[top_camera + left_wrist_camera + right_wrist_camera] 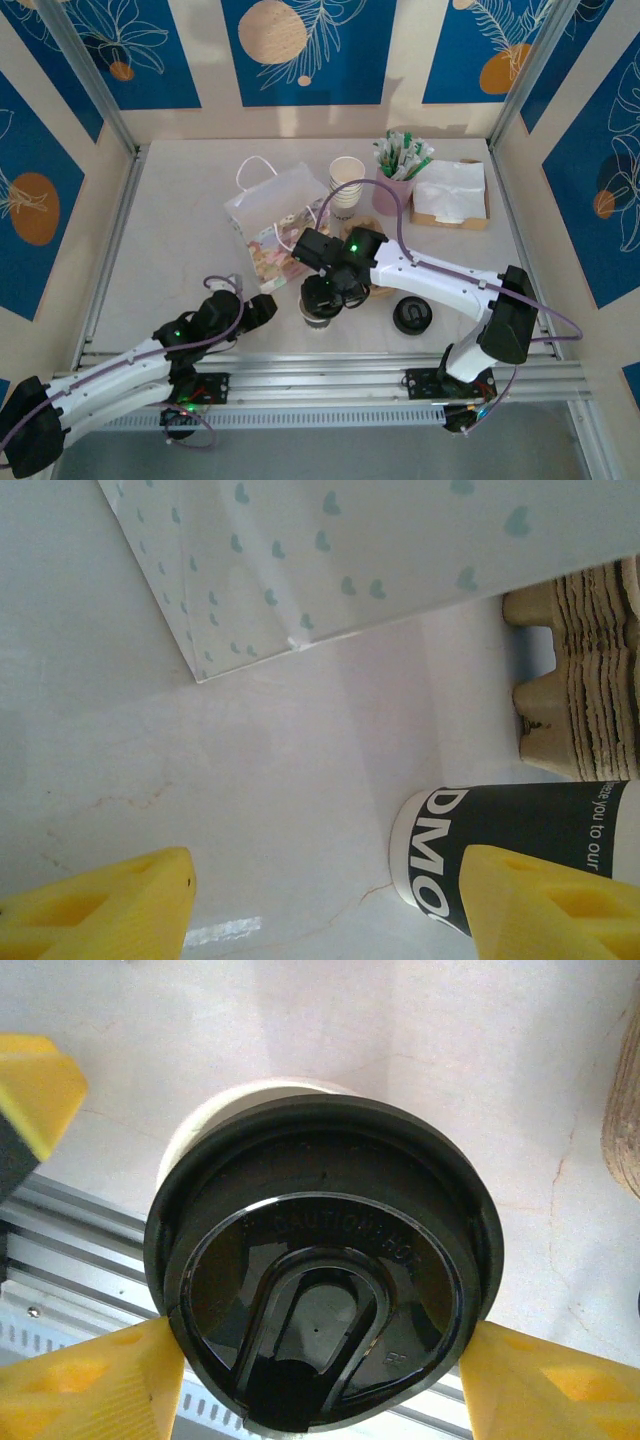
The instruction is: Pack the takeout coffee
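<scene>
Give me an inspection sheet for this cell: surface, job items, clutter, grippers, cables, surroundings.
Surface: white marbled table, no spills seen.
Job's things: takeout coffee upright near the front edge, black lid on; heart-print gift bag lying on the table behind it.
Clutter: loose black lid; stack of paper cups; pink cup of sachets; napkin tray; pulp cup carriers.
Grippers: right gripper open, fingers flanking the coffee's lid, contact unclear; left gripper open, empty, low beside the cup.
Cables: purple cables looped along both arms.
Surroundings: blue leaf-print panels; aluminium rails in front.
</scene>
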Tool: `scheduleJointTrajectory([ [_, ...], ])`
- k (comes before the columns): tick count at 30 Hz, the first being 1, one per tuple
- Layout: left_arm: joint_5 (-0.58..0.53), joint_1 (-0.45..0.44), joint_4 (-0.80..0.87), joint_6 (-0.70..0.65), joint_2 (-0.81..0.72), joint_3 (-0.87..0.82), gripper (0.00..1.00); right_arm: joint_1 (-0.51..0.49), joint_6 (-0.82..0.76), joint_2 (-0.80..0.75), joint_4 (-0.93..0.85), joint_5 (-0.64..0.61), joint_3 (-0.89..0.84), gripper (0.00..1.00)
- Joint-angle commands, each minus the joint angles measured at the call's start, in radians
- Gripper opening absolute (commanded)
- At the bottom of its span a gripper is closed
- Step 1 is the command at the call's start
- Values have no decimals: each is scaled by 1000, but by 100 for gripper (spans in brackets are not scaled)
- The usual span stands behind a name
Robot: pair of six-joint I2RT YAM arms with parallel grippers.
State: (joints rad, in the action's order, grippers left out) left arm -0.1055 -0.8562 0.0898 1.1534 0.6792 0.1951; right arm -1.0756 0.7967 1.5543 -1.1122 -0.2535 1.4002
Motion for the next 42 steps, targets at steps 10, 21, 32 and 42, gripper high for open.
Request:
scheduleJointTrajectory([
  [10,11,-55,-74,26,92,-3,69,-19,-19,76,-55,0,62,70],
  [21,-29,-104,-125,44,137,-1,69,-39,-12,106,-74,-6,94,71],
  [32,-96,-201,-278,26,296,34,70,-48,-4,151,-109,-26,114,71],
  [42,-136,-227,-325,19,380,55,71,-60,4,165,-90,-17,136,71],
])
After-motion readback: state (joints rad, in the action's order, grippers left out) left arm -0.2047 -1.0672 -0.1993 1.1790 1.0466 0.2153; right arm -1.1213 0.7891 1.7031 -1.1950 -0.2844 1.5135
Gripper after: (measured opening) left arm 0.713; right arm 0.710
